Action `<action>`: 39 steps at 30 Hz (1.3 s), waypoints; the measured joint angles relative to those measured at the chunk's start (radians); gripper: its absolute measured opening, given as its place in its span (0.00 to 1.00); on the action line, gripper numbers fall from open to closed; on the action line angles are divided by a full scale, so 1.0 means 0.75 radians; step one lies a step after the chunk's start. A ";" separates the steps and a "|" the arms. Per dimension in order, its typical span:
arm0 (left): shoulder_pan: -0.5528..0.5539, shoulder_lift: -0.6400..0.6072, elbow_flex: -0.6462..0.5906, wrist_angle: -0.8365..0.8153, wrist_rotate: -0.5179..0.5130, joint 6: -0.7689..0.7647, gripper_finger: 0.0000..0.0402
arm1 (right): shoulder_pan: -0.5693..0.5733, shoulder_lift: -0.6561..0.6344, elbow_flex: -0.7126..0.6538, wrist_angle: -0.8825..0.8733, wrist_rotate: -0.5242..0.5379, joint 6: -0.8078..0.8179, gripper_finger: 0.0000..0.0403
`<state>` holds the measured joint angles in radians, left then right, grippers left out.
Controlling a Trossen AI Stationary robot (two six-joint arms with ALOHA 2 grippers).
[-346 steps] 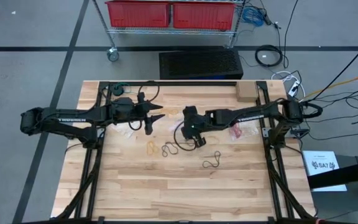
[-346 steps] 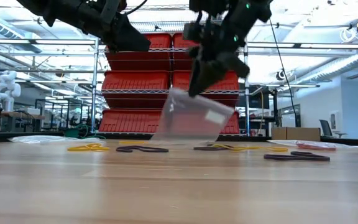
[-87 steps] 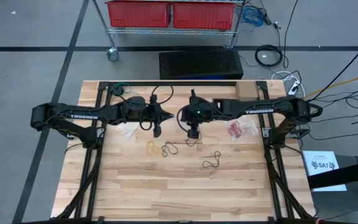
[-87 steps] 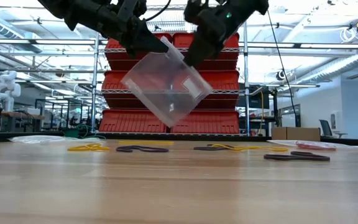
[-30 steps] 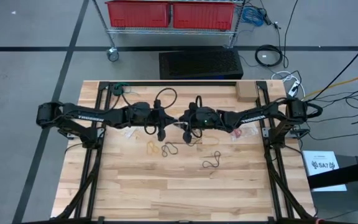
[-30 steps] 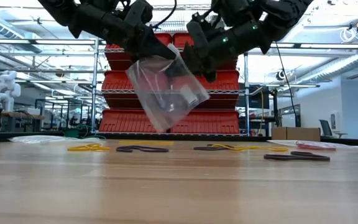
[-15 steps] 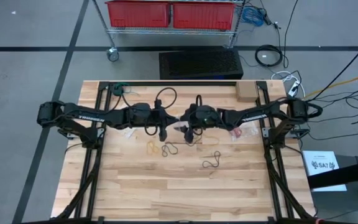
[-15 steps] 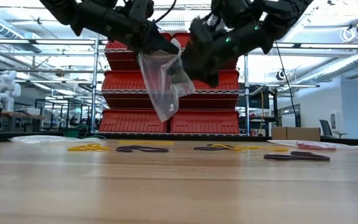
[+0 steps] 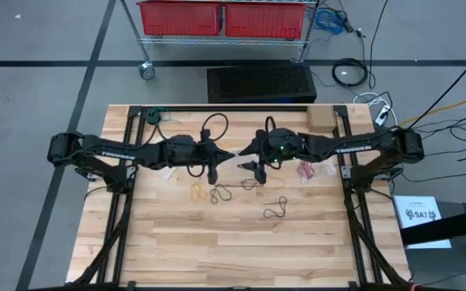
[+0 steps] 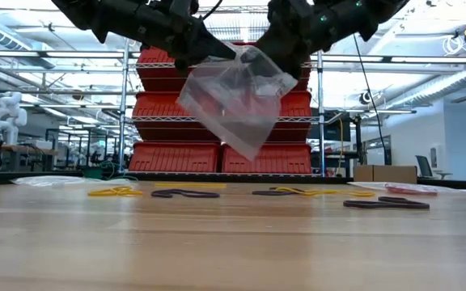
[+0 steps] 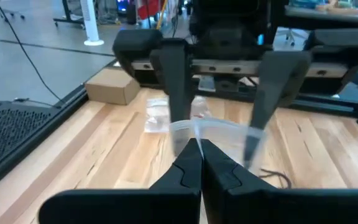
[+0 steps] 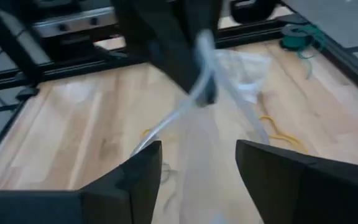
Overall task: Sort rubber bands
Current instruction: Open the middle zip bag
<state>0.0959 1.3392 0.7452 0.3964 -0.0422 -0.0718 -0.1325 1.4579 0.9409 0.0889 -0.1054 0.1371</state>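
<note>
My left pincer (image 10: 217, 50) pinches one edge of the clear bag (image 10: 237, 95), lifted above the worktop (image 9: 217, 242); my right pincer (image 9: 257, 167) stands wide beside it. Rubber bands (image 9: 221, 194) lie loose on the worktop below.

The wooden table (image 9: 217, 242) carries scattered rubber bands (image 9: 219, 193), a cardboard box (image 9: 319, 120) and flat plastic bags (image 9: 315, 169).

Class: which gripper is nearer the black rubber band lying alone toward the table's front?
Right. The right gripper hangs closer behind the black rubber band; the left gripper is farther off.
</note>
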 joint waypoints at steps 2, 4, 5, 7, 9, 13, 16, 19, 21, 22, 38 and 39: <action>0.001 0.000 0.000 0.002 0.000 -0.001 0.00 | -0.009 0.011 0.000 0.003 0.005 0.000 0.43; 0.000 0.000 0.000 0.014 0.000 -0.001 0.00 | -0.010 0.032 0.000 0.028 0.007 -0.004 0.37; 0.000 0.000 0.000 0.022 0.000 -0.001 0.00 | -0.014 0.045 0.000 0.032 0.006 -0.010 0.33; -0.001 0.000 0.000 0.024 0.001 -0.001 0.00 | -0.014 0.070 -0.001 0.069 0.003 -0.023 0.24; 0.000 0.000 0.000 0.027 0.001 -0.002 0.00 | -0.014 0.094 -0.001 0.111 0.003 -0.025 0.14; 0.000 0.006 0.000 0.079 0.001 -0.003 0.00 | -0.015 0.114 -0.001 0.182 0.038 -0.031 0.02; -0.001 0.028 0.000 0.127 0.001 -0.003 0.00 | -0.016 0.114 -0.001 0.204 0.053 -0.035 0.01; 0.000 0.051 0.000 0.162 0.001 -0.003 0.00 | -0.016 0.119 -0.001 0.216 0.057 -0.031 0.00; 0.000 0.065 0.000 0.182 0.001 -0.003 0.00 | -0.015 0.131 -0.001 0.230 0.063 -0.023 0.00; 0.000 0.071 0.000 0.186 0.001 -0.004 0.00 | -0.014 0.143 -0.001 0.239 0.063 -0.023 0.00; 0.000 0.074 0.000 0.213 0.001 -0.026 0.00 | -0.009 0.253 -0.001 0.384 0.063 0.039 0.29; -0.001 0.074 0.000 0.211 0.000 -0.026 0.00 | -0.009 0.252 -0.001 0.376 0.063 0.048 0.34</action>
<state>0.0956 1.3949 0.7452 0.5543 -0.0420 -0.0914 -0.1394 1.6472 0.9405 0.3709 -0.0582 0.1732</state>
